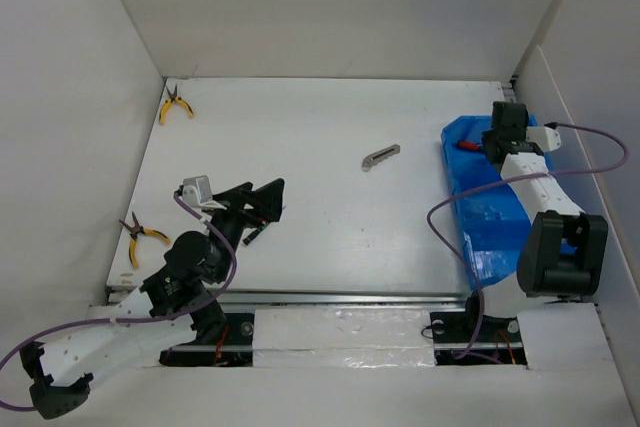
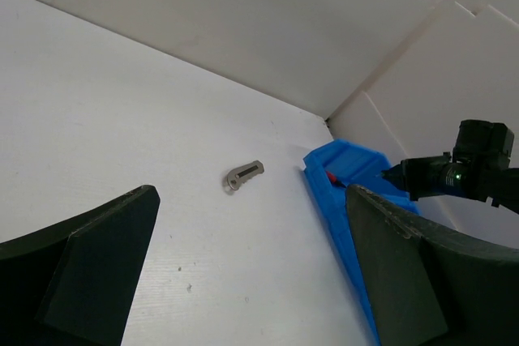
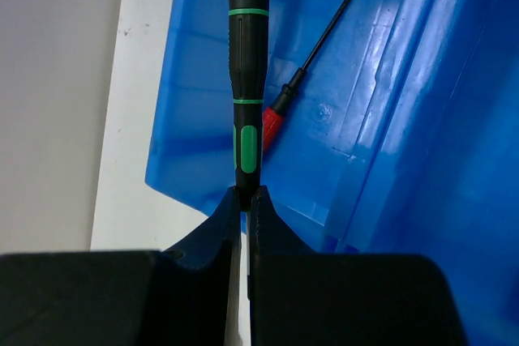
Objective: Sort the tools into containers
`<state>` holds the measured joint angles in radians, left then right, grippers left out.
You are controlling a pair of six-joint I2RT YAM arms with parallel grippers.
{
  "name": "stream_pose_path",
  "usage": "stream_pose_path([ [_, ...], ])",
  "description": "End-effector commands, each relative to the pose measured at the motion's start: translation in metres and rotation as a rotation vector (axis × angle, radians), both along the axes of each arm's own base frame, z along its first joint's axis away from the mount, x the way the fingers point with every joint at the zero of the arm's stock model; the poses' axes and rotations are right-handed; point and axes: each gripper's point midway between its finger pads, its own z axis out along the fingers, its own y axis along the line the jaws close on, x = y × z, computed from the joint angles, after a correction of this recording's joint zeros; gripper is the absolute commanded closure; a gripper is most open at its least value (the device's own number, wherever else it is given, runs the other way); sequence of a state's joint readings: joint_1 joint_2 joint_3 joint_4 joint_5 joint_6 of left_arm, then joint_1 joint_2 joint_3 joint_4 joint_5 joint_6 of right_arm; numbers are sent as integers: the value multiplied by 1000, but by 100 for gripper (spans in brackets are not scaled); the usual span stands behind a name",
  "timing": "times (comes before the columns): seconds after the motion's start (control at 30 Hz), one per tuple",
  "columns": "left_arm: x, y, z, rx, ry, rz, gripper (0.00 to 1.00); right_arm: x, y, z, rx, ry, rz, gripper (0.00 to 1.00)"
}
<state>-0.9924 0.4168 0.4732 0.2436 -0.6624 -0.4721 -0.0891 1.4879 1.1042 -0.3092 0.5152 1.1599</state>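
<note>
The right gripper [image 3: 245,197] is clamped tight on the lower end of a slim black-handled screwdriver with green bands [image 3: 246,79]. Its handle points up the right wrist frame over the bright blue plastic divided bin [image 3: 405,119]. The shaft is hidden between the fingers. A thin red-handled screwdriver with a dark shaft [image 3: 302,79] lies slanted on the floor of the compartment under the handle, just right of it, its tip toward the upper right.

In the overhead view the bin sits along the right edge of the white table [image 1: 300,247], with the right arm reaching over its upper end.

The left gripper [image 1: 262,209] hangs just left of the centre of that frame. Its jaws are spread wide with nothing between them; in the left wrist view the two dark fingers [image 2: 89,273] stand at either side of the bottom edge.

A flat grey metal utility knife [image 1: 380,156] lies on bare table just above the centre, well apart from both grippers and left of the bin.

One pair of yellow-handled pliers [image 1: 175,104] rests in the table's upper left corner. A second yellow-handled pair [image 1: 140,235] lies by the left edge, just left of the left arm.
</note>
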Motion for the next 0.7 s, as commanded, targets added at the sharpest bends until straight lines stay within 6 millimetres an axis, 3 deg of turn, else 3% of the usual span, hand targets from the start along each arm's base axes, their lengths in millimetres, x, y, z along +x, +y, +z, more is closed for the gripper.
stream_pose_path([
  [0.0, 0, -1, 13, -28, -30, -7, 1, 5, -11, 10, 7, -47, -83, 100],
  [0.27, 1, -1, 11, -29, -28, -3, 1, 24, -19, -34, 43, 100, -106, 100],
  [0.47, 4, -3, 8, -10, -18, 5, 1, 41, -25, -39, 52, 92, -87, 100],
  [0.6, 4, -5, 7, -6, -16, 3, 1, 50, -28, -37, 43, 68, -23, 76],
  [0.67, 5, -4, 6, -5, -14, 11, 1, 56, -23, -33, 44, 62, 28, 70],
])
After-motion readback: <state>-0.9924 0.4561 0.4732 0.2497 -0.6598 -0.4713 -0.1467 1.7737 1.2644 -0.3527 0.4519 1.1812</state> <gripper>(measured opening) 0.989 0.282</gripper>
